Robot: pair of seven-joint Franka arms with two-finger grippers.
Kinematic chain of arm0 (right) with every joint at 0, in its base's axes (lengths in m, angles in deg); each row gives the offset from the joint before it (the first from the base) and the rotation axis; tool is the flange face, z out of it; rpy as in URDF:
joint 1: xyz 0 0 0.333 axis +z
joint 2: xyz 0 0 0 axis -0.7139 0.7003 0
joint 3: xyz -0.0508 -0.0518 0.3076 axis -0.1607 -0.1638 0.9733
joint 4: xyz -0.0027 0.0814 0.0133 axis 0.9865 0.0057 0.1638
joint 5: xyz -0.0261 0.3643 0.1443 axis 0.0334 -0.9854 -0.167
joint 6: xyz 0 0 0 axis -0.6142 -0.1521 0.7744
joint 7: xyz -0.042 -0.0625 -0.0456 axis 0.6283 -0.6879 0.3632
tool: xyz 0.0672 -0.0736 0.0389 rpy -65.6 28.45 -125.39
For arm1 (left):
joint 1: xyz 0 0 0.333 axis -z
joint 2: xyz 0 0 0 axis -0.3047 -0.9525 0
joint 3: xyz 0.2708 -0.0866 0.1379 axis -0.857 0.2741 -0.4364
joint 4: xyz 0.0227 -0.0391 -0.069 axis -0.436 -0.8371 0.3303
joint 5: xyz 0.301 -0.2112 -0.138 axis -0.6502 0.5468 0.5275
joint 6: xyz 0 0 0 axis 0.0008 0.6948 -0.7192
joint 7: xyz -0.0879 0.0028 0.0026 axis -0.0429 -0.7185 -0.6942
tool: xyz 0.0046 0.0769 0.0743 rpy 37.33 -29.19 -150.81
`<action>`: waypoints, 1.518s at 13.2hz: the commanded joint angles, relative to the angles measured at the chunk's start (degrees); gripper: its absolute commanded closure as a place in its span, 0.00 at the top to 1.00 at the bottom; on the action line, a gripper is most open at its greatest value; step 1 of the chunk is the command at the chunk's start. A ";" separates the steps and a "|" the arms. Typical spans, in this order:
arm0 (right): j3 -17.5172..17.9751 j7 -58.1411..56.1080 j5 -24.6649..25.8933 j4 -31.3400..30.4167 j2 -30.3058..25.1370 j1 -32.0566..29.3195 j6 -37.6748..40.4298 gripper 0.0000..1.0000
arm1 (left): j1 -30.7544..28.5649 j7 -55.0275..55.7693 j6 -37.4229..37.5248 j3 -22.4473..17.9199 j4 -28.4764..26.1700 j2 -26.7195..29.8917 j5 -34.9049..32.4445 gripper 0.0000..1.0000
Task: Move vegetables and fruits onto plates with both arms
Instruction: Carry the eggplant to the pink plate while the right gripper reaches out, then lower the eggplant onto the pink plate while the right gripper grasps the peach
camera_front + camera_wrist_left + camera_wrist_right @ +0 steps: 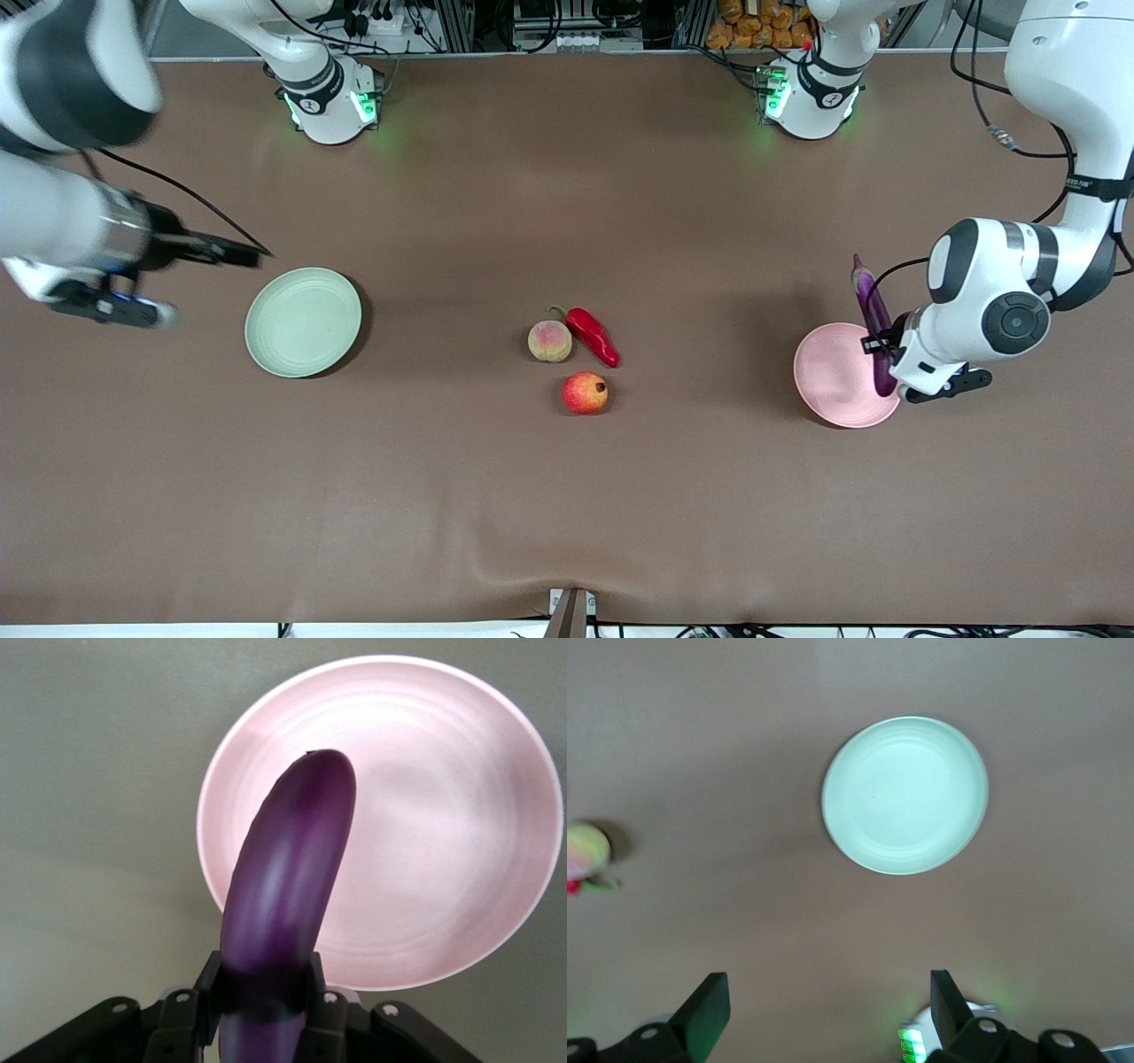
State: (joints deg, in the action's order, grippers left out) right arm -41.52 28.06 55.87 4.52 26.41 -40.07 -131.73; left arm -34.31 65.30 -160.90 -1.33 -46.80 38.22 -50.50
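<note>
My left gripper [880, 344] is shut on the purple eggplant [873, 306] and holds it in the air over the edge of the pink plate [833, 377]. In the left wrist view the eggplant [283, 877] sticks out from the gripper [266, 992] over the plate [443, 815]. My right gripper [248, 255] is open and empty, up in the air beside the green plate [303, 322], which is bare [905, 796]; it also shows in its own view [828, 1005]. The peach [550, 341], red chili [593, 336] and pomegranate [586, 392] lie together mid-table.
The two arm bases [332, 97] [806, 97] stand at the table's edge farthest from the front camera. The brown cloth has a ripple [532, 567] near the front camera's edge. The peach [586, 849] shows at the edge of the right wrist view.
</note>
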 commanded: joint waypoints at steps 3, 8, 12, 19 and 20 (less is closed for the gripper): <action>0.45 19.41 -5.71 0.03 6.88 10.49 -8.49 1.00 | -1.62 -0.71 -4.55 0.62 -0.23 -3.27 -0.19 0.00; 3.69 24.08 -5.71 -3.84 15.40 18.59 -30.19 1.00 | -1.80 -0.71 -5.78 0.62 0.12 -4.41 -0.46 0.00; 4.14 27.44 -3.97 -3.67 23.85 23.34 -45.94 1.00 | -2.06 -0.62 -7.18 0.18 0.82 -5.56 -0.46 0.23; 4.23 29.71 -1.50 -3.40 28.34 25.89 -53.07 1.00 | -3.20 -0.36 -4.04 0.88 1.09 0.05 0.24 1.00; 4.23 30.24 -1.32 -3.49 28.86 26.16 -54.65 1.00 | -3.12 -0.01 -2.11 1.58 1.78 1.63 0.51 1.00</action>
State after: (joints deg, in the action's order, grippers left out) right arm -37.43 55.73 52.86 -0.10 53.69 -14.73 -184.45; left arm -37.24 65.23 -166.64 -1.14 -44.74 35.20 -50.50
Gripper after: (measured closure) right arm 0.000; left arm 0.053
